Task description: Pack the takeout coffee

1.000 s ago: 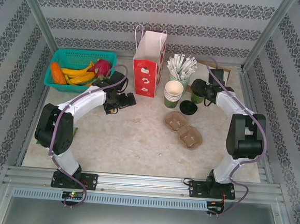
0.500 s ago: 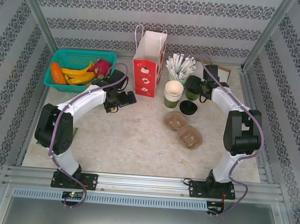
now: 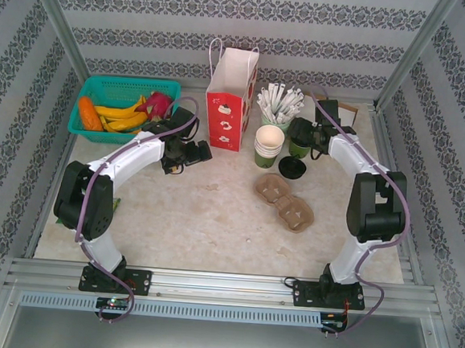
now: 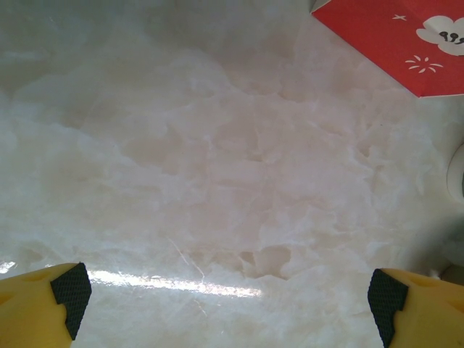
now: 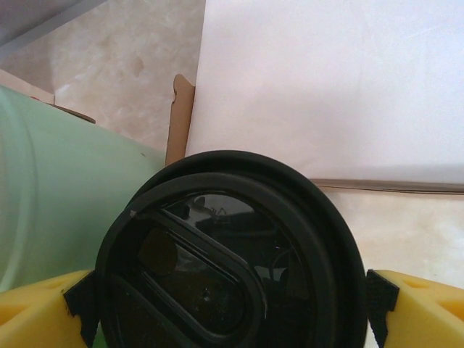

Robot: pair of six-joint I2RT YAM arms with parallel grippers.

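Straddling the takeout coffee (image 5: 225, 254), whose round black plastic lid (image 5: 290, 217) looks glossy, the right gripper (image 5: 230, 304) stands spread wide; the left gripper (image 4: 230, 297) gapes above pale marbled tabletop (image 4: 217, 145).

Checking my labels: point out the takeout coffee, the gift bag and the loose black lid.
takeout coffee (image 5: 217, 268), right wrist view, lid top.
gift bag (image 3: 226, 117), top view, red front.
loose black lid (image 3: 291, 168), top view, centre.

Cannot see the side of the takeout coffee (image 5: 225, 268), cropped at the bottom edge of the right wrist view. Cannot tell whether the right fingers (image 5: 420, 304) touch it.
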